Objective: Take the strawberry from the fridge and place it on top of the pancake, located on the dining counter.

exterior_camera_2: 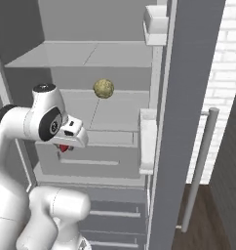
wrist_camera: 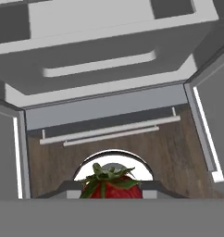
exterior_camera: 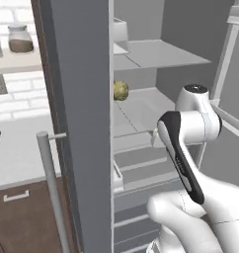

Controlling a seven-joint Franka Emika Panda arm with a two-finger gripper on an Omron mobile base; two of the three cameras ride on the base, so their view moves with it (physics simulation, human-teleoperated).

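1. Strawberry (wrist_camera: 112, 184) first: we see it pinched in the end effector (wrist_camera: 112, 190), green leaves up and red flesh sitting low at the bottom of the hand view, with a dark finger pressed in from each side.
2. From the right base view we catch a small patch of red (exterior_camera_2: 64, 148) peeking out under the white hand, in front of the lower part of the fridge (exterior_camera_2: 188, 97), so the berry hangs in the air and rests on no shelf.
3. We judge the pinch to be narrow because the berry is tiny; the fingers are closed down to its width, not fully together.
4. Both fridge doors stand open, framing the arm; the hand camera looks down past the drawers and their bar handles to the wooden floor.
5. Behind, the yellowish lumpy ball (exterior_camera_2: 104, 88) sits alone on a middle shelf, well apart from the hand and not our target.
6. We read the pick as done and the carry as what remains: the pancake and its surface lie elsewhere, so the base will have to drive.
7. One risk we flag: a small round fruit could slip during a wide swing.
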